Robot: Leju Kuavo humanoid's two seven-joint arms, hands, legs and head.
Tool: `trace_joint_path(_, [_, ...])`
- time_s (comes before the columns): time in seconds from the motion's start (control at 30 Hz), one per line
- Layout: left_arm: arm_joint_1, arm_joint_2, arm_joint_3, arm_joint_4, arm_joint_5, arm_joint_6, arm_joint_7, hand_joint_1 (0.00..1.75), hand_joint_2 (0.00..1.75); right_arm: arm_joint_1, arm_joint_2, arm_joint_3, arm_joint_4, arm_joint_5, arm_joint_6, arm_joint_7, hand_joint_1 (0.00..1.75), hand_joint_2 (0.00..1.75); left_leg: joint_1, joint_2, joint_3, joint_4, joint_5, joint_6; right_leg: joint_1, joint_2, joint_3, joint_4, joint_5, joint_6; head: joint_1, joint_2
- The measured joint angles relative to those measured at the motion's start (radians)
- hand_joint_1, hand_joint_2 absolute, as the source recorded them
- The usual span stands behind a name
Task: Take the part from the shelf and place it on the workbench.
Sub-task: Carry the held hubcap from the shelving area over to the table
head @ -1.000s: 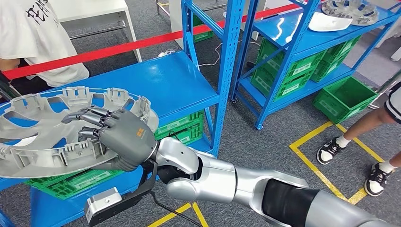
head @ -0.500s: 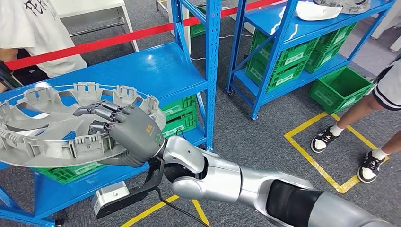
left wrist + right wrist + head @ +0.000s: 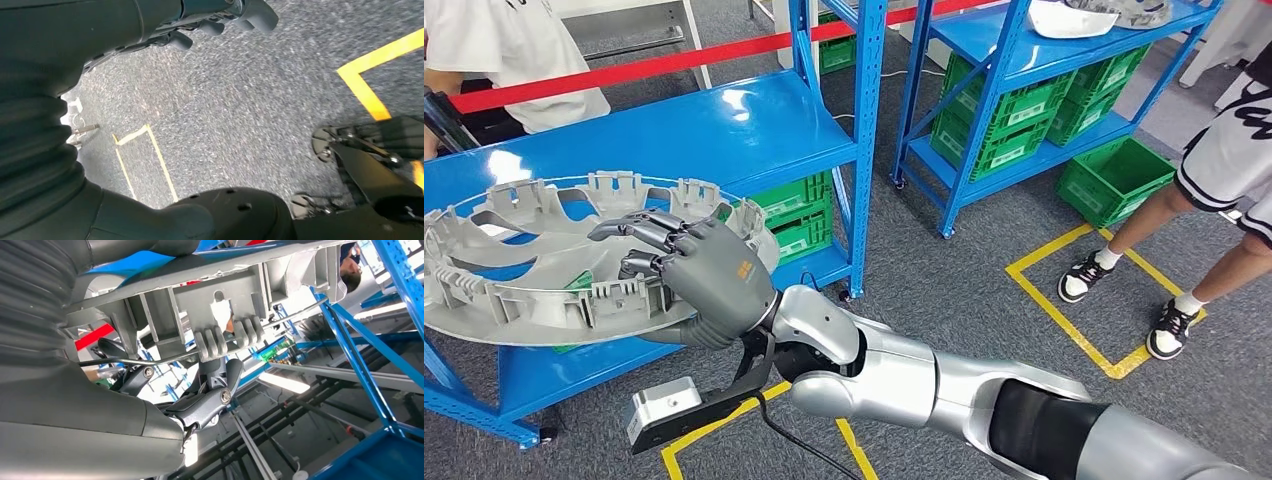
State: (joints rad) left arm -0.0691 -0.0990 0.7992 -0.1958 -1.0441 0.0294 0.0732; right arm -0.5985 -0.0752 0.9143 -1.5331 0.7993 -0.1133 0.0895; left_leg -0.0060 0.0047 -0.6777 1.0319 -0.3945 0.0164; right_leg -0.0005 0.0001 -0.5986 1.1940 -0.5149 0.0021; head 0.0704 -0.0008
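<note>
The part is a large grey wheel cover point(image 3: 514, 290) with tabs around its rim. My right hand point(image 3: 709, 280) grips its near edge, fingers over the top and thumb beneath, and holds it tilted in the air in front of the blue shelf point(image 3: 674, 130). In the right wrist view the cover's ribbed underside point(image 3: 210, 295) and its wire ring lie against my dark fingers point(image 3: 210, 390). My left hand point(image 3: 225, 20) hangs over the grey floor with its fingers and thumb apart and nothing between them.
A second blue shelf point(image 3: 1044, 60) with green crates point(image 3: 1004, 120) stands at the back right, and another green crate point(image 3: 1114, 180) is on the floor. A person's legs point(image 3: 1214, 170) stand right by yellow floor lines point(image 3: 1064, 310). Someone in white point(image 3: 514, 50) sits behind red tape point(image 3: 654, 65).
The whole view has shifted: the shelves have slid up and away. The wheel cover stays in my right hand and now hangs past the shelf's front edge. The person at right is more in view.
</note>
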Motion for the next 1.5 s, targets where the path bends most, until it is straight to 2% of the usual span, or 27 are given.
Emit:
trace_joint_path(0.07, [-0.001,0.001,0.0,0.0,0.003,0.0,-0.001,0.0,1.75,-0.005,0.006,0.0,0.0,-0.001,0.001,0.0,1.75,1.75,-0.002,0.0,-0.016,0.003,0.021,-0.009,0.008,0.0,0.089,-0.13,-0.032,-0.012,0.0,0.0])
trace_joint_path(0.13, [-0.001,0.003,0.0,0.0,0.005,-0.001,-0.004,0.0,1.75,-0.009,0.014,0.0,0.0,0.0,0.002,0.0,1.75,1.75,0.0,0.001,-0.019,-0.004,0.042,-0.022,0.011,0.0,0.105,-0.178,-0.046,-0.018,0.001,0.0])
trace_joint_path(0.2, [0.001,0.007,0.0,0.0,0.005,-0.001,-0.005,0.0,1.75,-0.011,0.02,0.0,0.001,0.003,0.004,0.002,1.75,1.75,0.003,-0.001,-0.026,-0.002,0.036,-0.035,0.007,-0.003,0.089,-0.181,-0.023,-0.029,0.001,0.0])
trace_joint_path(0.27, [0.005,0.01,0.0,0.0,0.005,-0.001,-0.006,0.0,1.75,-0.012,0.027,0.0,0.002,0.006,0.005,0.008,1.75,1.75,0.007,-0.003,-0.048,0.059,-0.049,-0.05,0.002,-0.007,0.065,-0.184,0.005,-0.039,-0.003,0.0])
trace_joint_path(0.33, [0.006,0.012,0.0,0.0,0.005,-0.002,-0.007,0.0,1.75,-0.01,0.03,0.0,0.002,0.008,0.006,0.013,1.75,1.75,0.012,-0.004,-0.073,0.179,-0.149,-0.065,0.001,-0.007,0.036,-0.183,0.03,-0.042,-0.006,0.0])
trace_joint_path(0.37, [0.005,0.013,0.0,0.0,0.005,-0.002,-0.008,0.0,1.75,-0.009,0.031,0.0,0.003,0.008,0.006,0.015,1.75,1.75,0.015,-0.004,-0.078,0.233,-0.166,-0.071,0.0,-0.008,0.02,-0.182,0.043,-0.041,-0.006,0.0])
trace_joint_path(0.43, [0.005,0.015,0.0,0.0,0.005,-0.002,-0.006,0.0,1.75,-0.008,0.032,0.0,0.004,0.009,0.009,0.02,1.75,1.75,0.019,-0.004,-0.046,0.266,-0.133,-0.079,-0.003,-0.009,-0.014,-0.178,0.069,-0.034,-0.006,0.0])
trace_joint_path(0.5, [0.004,0.016,0.0,0.0,0.005,-0.002,-0.003,0.0,1.75,-0.007,0.04,0.0,0.004,0.012,0.016,0.022,1.75,1.75,0.024,-0.004,0.049,0.172,-0.099,-0.085,-0.007,-0.009,-0.047,-0.169,0.09,-0.024,-0.006,0.0])
trace_joint_path(0.57, [0.001,0.017,0.0,0.0,0.005,-0.002,-0.002,0.0,1.75,-0.007,0.049,0.0,0.004,0.017,0.023,0.023,1.75,1.75,0.022,-0.008,0.142,0.045,-0.124,-0.076,-0.007,-0.009,-0.067,-0.159,0.106,-0.012,-0.005,0.0])
trace_joint_path(0.6, [-0.001,0.017,0.0,-0.001,0.005,-0.003,-0.001,0.0,1.75,-0.006,0.052,-0.001,0.003,0.019,0.026,0.023,1.75,1.75,0.019,-0.009,0.161,0.009,-0.14,-0.066,-0.006,-0.01,-0.072,-0.159,0.114,-0.006,-0.005,0.0])
trace_joint_path(0.67, [0.0,0.017,0.0,0.0,0.007,-0.004,-0.001,0.0,1.75,-0.005,0.055,-0.001,0.005,0.022,0.028,0.019,1.75,1.75,0.016,-0.008,0.156,-0.005,-0.135,-0.039,-0.007,-0.011,-0.077,-0.162,0.131,0.008,-0.004,0.0])
trace_joint_path(0.7, [0.001,0.018,0.0,0.0,0.009,-0.004,0.0,0.0,1.75,-0.005,0.055,-0.001,0.006,0.022,0.028,0.014,1.75,1.75,0.016,-0.006,0.149,-0.006,-0.125,-0.028,-0.009,-0.01,-0.082,-0.158,0.124,0.014,-0.005,0.0])
trace_joint_path(0.73, [0.002,0.018,0.001,0.0,0.012,-0.004,0.001,0.0,1.75,-0.006,0.054,-0.001,0.009,0.021,0.028,0.009,1.75,1.75,0.017,-0.004,0.14,-0.008,-0.114,-0.017,-0.01,-0.009,-0.091,-0.14,0.099,0.02,-0.005,0.0])
trace_joint_path(0.83, [0.003,0.02,0.003,0.0,0.02,-0.004,0.005,0.0,1.75,-0.012,0.053,-0.001,0.022,0.004,0.029,-0.009,1.75,1.75,0.016,0.0,0.098,-0.008,-0.078,-0.001,-0.011,-0.007,-0.133,0.024,-0.046,0.029,-0.004,0.0])
trace_joint_path(0.87, [0.003,0.02,0.004,0.001,0.021,-0.004,0.005,0.0,1.75,-0.014,0.053,-0.001,0.029,-0.004,0.03,-0.015,1.75,1.75,0.015,0.0,0.082,-0.006,-0.066,-0.001,-0.01,-0.006,-0.141,0.082,-0.073,0.029,-0.003,0.0])
trace_joint_path(0.9, [0.003,0.02,0.005,0.001,0.023,-0.003,0.006,0.0,1.75,-0.018,0.053,-0.001,0.037,-0.012,0.031,-0.02,1.75,1.75,0.014,0.0,0.065,-0.004,-0.054,-0.001,-0.01,-0.006,-0.138,0.117,-0.074,0.029,-0.003,0.0])
trace_joint_path(0.93, [0.003,0.02,0.005,0.001,0.024,-0.002,0.006,0.0,1.75,-0.022,0.053,-0.001,0.044,-0.019,0.032,-0.024,1.75,1.75,0.013,0.0,0.049,-0.002,-0.043,-0.002,-0.009,-0.006,-0.119,0.12,-0.056,0.026,-0.003,0.0])
trace_joint_path(1.0, [0.003,0.019,0.006,0.001,0.026,-0.001,0.006,0.0,1.75,-0.034,0.054,0.0,0.056,-0.032,0.034,-0.03,1.75,1.75,0.012,0.0,0.02,0.002,-0.021,-0.005,-0.005,-0.005,-0.031,0.028,-0.014,0.015,-0.003,0.0])
trace_joint_path(1.07, [0.003,0.019,0.008,0.0,0.026,0.0,0.004,0.0,1.75,-0.049,0.056,0.0,0.062,-0.041,0.034,-0.033,1.75,1.75,0.01,-0.001,0.001,0.003,0.001,-0.014,0.002,-0.005,0.07,-0.115,-0.024,0.001,-0.003,0.0])
trace_joint_path(1.13, [0.004,0.018,0.011,0.001,0.026,0.001,0.003,0.0,1.75,-0.062,0.06,0.003,0.067,-0.047,0.035,-0.033,1.75,1.75,0.01,0.0,-0.005,-0.003,0.022,-0.026,0.008,-0.005,0.105,-0.182,-0.04,-0.008,0.0,0.0])
trace_joint_path(1.2, [0.005,0.019,0.014,0.001,0.024,0.002,0.003,0.0,1.75,-0.071,0.062,0.005,0.072,-0.049,0.035,-0.031,1.75,1.75,0.011,-0.001,-0.011,-0.008,0.03,-0.039,0.005,-0.007,0.091,-0.187,-0.02,-0.02,0.003,0.0])
trace_joint_path(1.23, [0.006,0.019,0.014,0.001,0.023,0.002,0.004,0.0,1.75,-0.076,0.063,0.007,0.075,-0.049,0.035,-0.029,1.75,1.75,0.012,-0.002,-0.018,0.004,0.01,-0.044,0.002,-0.009,0.082,-0.189,-0.007,-0.029,0.001,0.0])
trace_joint_path(1.3, [0.007,0.02,0.015,0.001,0.021,0.002,0.004,0.0,1.75,-0.081,0.066,0.008,0.078,-0.05,0.035,-0.027,1.75,1.75,0.014,-0.004,-0.045,0.085,-0.08,-0.053,-0.001,-0.011,0.06,-0.192,0.017,-0.04,-0.003,0.0])
trace_joint_path(1.37, [0.007,0.02,0.015,0.001,0.018,0.002,0.003,0.0,1.75,-0.08,0.067,0.009,0.08,-0.051,0.035,-0.026,1.75,1.75,0.016,-0.004,-0.071,0.215,-0.165,-0.06,-0.001,-0.011,0.031,-0.189,0.04,-0.042,-0.005,0.0])
trace_joint_path(1.4, [0.007,0.02,0.015,0.001,0.018,0.002,0.003,0.0,1.75,-0.079,0.066,0.009,0.082,-0.051,0.035,-0.025,1.75,1.75,0.016,-0.003,-0.073,0.265,-0.177,-0.063,-0.001,-0.011,0.016,-0.188,0.051,-0.04,-0.005,0.0])
trace_joint_path(1.43, [0.007,0.02,0.015,0.001,0.018,0.002,0.003,0.0,1.75,-0.077,0.066,0.009,0.084,-0.051,0.035,-0.024,1.75,1.75,0.017,-0.003,-0.061,0.285,-0.165,-0.065,-0.001,-0.011,-0.001,-0.186,0.062,-0.038,-0.004,0.0])
trace_joint_path(1.5, [0.007,0.02,0.015,0.001,0.017,0.003,0.002,0.0,1.75,-0.075,0.066,0.01,0.087,-0.051,0.035,-0.021,1.75,1.75,0.019,-0.003,0.008,0.229,-0.112,-0.066,-0.003,-0.011,-0.032,-0.18,0.083,-0.032,-0.005,0.0])
